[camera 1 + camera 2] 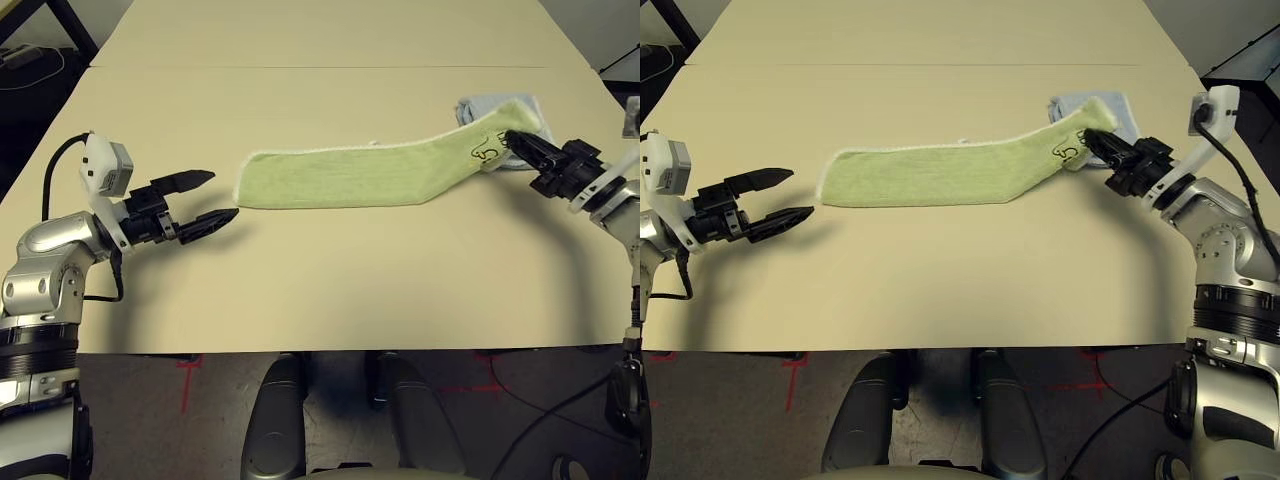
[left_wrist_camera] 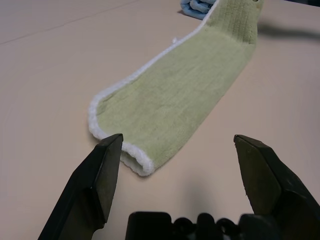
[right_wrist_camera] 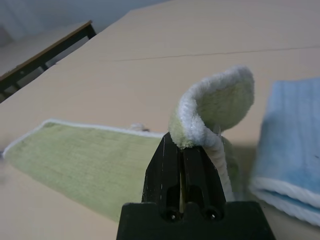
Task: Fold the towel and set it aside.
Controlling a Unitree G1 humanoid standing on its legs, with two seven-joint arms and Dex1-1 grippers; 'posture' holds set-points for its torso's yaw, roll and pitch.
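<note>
Progress judged early-to-middle: towel (image 1: 350, 178) lies as a long narrow strip across the tabletop (image 1: 300, 290), which suggests one lengthwise fold is in place, while the shortening folds and the move aside are not yet done. Nearest the robot, the left claw (image 1: 205, 198) hovers with both fingers spread wide and nothing between them, just short of the strip's left end and not touching it. Further out, the strip's middle rests flat on the tabletop. Towards the right, the cloth bends and rises to the right claw (image 1: 510, 140), which is clamped tight on the end bearing the dark scribble mark (image 1: 482, 150), white edging curling over its tips. Just behind that raised end sits a pale blue folded towel (image 1: 1120, 108); whether the green cloth touches it is not clear.
</note>
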